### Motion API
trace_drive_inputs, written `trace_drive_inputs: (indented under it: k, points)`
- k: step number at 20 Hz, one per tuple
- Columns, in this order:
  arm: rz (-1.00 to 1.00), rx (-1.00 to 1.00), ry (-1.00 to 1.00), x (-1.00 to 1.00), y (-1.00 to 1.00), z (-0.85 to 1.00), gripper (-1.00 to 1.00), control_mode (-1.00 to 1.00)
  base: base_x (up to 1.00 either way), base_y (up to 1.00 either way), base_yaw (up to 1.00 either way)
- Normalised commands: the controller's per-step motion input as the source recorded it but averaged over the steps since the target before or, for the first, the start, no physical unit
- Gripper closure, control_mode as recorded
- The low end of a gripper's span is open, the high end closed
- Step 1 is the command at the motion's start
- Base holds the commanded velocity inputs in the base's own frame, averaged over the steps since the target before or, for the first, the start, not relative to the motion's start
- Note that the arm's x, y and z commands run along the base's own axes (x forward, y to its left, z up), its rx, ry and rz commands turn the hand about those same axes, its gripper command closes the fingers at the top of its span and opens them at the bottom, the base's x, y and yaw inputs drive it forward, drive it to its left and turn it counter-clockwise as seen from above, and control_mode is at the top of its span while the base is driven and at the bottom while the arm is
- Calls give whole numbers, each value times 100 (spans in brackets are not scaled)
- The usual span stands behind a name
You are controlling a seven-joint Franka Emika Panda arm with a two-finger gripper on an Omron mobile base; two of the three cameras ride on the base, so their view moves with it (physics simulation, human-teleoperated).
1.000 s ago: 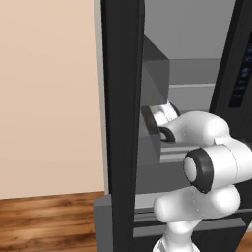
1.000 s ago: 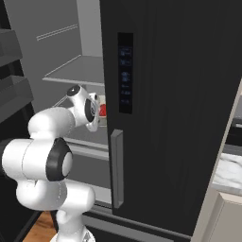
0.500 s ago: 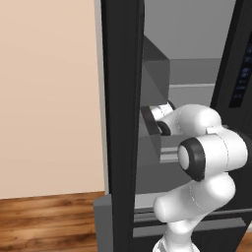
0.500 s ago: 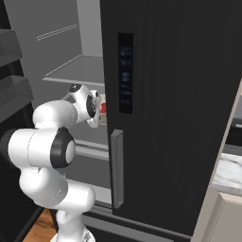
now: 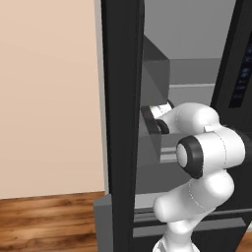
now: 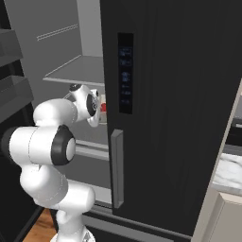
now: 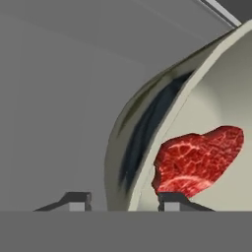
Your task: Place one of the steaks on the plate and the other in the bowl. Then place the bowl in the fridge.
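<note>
- The tool (image 7: 122, 201) straddles the near wall of the bowl (image 7: 162, 118): in the hand view one tip (image 7: 76, 201) stands outside the rim and the other (image 7: 174, 201) inside it, with the cream wall running up between them.
- The tips stand apart with a gap showing on each side of the wall, so by my reading the tool is loosened off the rim rather than clamped on it.
- The bowl sits inside the fridge (image 6: 175, 108), on a grey shelf (image 7: 59, 98) that runs away behind the rim; its darker inside curves to the right of the tool.
- One steak (image 7: 197, 160) lies on the bowl's floor, just beyond the inner tip and close to it, though I cannot tell whether they touch.
- From the right base view, the hand reaches past the edge of the closed right door into the open left half, a red speck (image 6: 103, 108) showing beside it.
- What the coming move turns on: the rim wall lies along the gap between the tips, so a clean withdrawal likely means lifting straight back along the tool's own axis, away from the steak, without dragging the wall sideways.
</note>
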Motion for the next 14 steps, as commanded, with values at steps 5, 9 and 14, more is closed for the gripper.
trace_drive_inputs:
  k: [5,9,14]
  points:
    - [0,0,-3,-14,-1,0,-100,-100,0,0,0]
    - [0,0,-21,-38,0,13,-100,-100,0,0,0]
    - [0,0,-34,-31,0,45,-100,-100,0,0,0]
